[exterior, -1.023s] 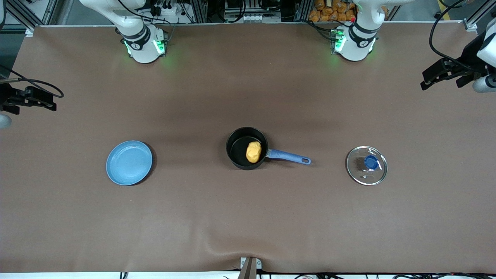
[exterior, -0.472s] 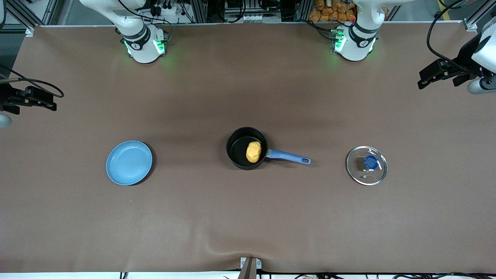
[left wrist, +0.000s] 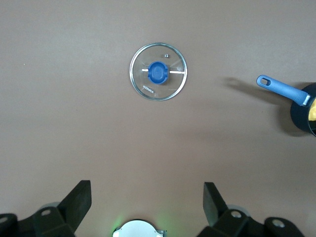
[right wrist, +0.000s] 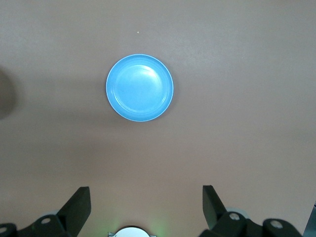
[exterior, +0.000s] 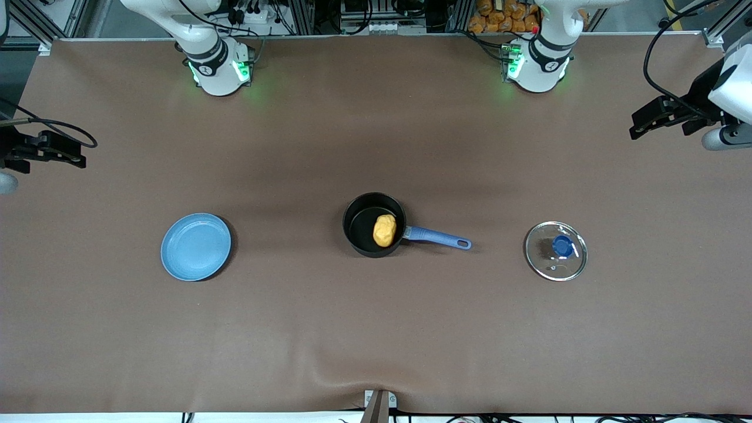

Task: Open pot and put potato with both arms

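Note:
The black pot (exterior: 365,238) with a long blue handle (exterior: 437,237) stands uncovered at the table's middle. The yellow-orange potato (exterior: 385,230) lies inside it. The pot's glass lid (exterior: 556,251) with a blue knob lies flat on the table toward the left arm's end; it also shows in the left wrist view (left wrist: 158,72), with the handle's end (left wrist: 281,90) at that view's edge. My left gripper (exterior: 641,126) is open and empty, high over the table's end. My right gripper (exterior: 73,158) is open and empty, high over the right arm's end.
A flat light-blue plate (exterior: 195,246) lies bare toward the right arm's end, level with the pot; it shows in the right wrist view (right wrist: 139,87). A small metal bracket (exterior: 379,402) sits at the table's nearest edge.
My left gripper has drifted slightly toward the table's middle. The right arm, pot, potato, lid and plate have not moved.

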`<state>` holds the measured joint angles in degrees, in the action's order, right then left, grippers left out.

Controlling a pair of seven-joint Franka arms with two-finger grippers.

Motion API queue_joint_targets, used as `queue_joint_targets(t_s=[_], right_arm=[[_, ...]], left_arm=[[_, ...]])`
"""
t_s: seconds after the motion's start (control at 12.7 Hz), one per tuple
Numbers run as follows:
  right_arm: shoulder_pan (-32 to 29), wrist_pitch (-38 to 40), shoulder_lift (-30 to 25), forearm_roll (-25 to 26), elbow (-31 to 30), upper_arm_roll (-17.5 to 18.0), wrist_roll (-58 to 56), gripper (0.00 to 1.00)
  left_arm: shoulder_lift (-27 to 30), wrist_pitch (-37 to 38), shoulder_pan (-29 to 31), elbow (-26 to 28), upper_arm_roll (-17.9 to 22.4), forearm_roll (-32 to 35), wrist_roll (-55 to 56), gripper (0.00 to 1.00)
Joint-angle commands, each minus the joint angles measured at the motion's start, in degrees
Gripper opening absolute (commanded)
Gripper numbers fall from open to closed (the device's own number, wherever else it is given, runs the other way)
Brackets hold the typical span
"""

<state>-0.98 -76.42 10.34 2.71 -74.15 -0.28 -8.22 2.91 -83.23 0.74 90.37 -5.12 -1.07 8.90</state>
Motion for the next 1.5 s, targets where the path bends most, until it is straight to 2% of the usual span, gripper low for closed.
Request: queue_joint_targets(t_s=[0.0,0.31,0.39,0.63,1.02,1.42], right_arm=[[0.0,-0.3,-2.0,-0.6,-1.8,0.1,0.1,1.00],[-0.3,-0.5,-2.3,-0.6,-2.0,0.2,0.0,1.00],[-0.4,-1.3,-3.2,-0.6,-3.4,0.2,0.0,1.00],[-0.4,-7.0,-9.5,-0.6,-12.7,0.7,0.1,1.00],[-0.6,-6.4,-9.8,-0.6,-12.5,0.8,-0.1,1.00],[-2.1,-6.0,-12.0,-0.6,-13.4,3.3,-0.6,1.00]], left_arm=[[-0.7,1.0,0.2,-1.8,-1.1,-0.3,0.7,1.00],[-0.4,1.0,0.5,-1.9,-2.3,-0.4,0.9,1.00],[-0.3,1.0,0.6,-1.9,-2.3,-0.6,0.8,1.00],[-0.3,1.1,0.5,-2.8,-2.4,-0.7,0.9,1.00],[-0.4,1.3,0.5,-2.7,-2.3,-0.9,0.9,1.00],[-0.3,1.3,0.6,-3.0,-2.3,-0.9,5.0,1.00]])
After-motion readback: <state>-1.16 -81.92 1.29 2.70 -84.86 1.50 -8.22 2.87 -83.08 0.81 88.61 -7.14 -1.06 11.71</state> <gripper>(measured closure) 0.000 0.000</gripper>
